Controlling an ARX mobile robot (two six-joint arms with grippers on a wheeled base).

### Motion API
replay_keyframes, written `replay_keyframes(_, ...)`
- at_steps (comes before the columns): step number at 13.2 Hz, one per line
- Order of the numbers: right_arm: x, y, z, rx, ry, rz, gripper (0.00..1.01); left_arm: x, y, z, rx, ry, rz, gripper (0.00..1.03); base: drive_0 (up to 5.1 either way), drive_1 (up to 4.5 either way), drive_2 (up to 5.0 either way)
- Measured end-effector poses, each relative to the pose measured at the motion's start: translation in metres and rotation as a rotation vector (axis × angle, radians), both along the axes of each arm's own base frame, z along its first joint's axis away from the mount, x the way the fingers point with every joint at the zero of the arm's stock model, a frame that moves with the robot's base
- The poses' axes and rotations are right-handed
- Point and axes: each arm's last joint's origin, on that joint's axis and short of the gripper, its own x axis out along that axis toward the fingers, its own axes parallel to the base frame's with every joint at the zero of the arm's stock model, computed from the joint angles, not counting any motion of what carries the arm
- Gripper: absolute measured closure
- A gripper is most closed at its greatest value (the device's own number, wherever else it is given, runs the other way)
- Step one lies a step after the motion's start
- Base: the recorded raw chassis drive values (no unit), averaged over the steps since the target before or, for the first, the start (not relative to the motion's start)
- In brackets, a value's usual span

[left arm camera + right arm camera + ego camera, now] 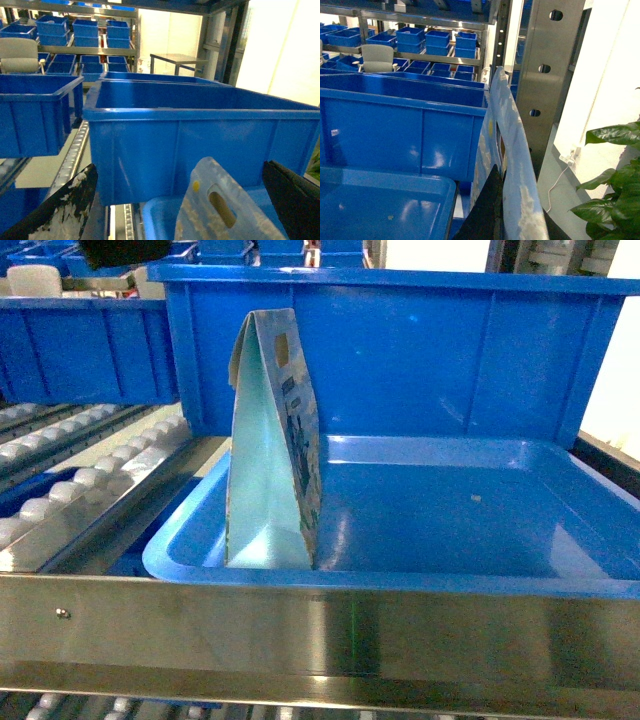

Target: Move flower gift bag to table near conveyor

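Flower gift bag [275,440] stands upright in a shallow blue tray [450,575] on the conveyor [90,480] — light, crushable paper, best pinched near its handle hole [221,209]; left tool [185,210] spread wide, still short of it — right tool's state cannot be told.
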Motion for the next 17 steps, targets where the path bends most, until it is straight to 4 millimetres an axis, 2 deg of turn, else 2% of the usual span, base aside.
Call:
replay_keyframes(1, 0.000, 0.000, 0.000, 0.000, 0.000, 0.000, 0.99, 0.007, -0.013, -0.001, 0.027, 0.023, -0.006, 0.05, 0.0, 0.00, 0.0)
replay_keyframes(4, 0.000, 0.000, 0.000, 0.000, 0.000, 0.000, 0.99, 0.010, -0.034, -0.005, 0.087, 0.080, -0.010, 0.05, 0.0, 0.00, 0.0)
replay_keyframes(7, 0.000, 0.000, 0.000, 0.000, 0.000, 0.000, 0.99, 0.012, -0.045, -0.004, 0.111, 0.112, -0.015, 0.05, 0.0, 0.00, 0.0)
replay_keyframes(10, 0.000, 0.000, 0.000, 0.000, 0.000, 0.000, 0.99, 0.016, -0.058, -0.012, 0.146, 0.160, -0.023, 0.05, 0.0, 0.00, 0.0)
replay_keyframes(12, 0.000, 0.000, 0.000, 0.000, 0.000, 0.000, 0.99, 0.020, -0.062, -0.021, 0.166, 0.174, -0.022, 0.05, 0.0, 0.00, 0.0)
replay_keyframes(17, 0.000, 0.000, 0.000, 0.000, 0.000, 0.000, 0.99, 0.024, -0.065, -0.029, 0.180, 0.191, -0.018, 0.05, 0.0, 0.00, 0.0)
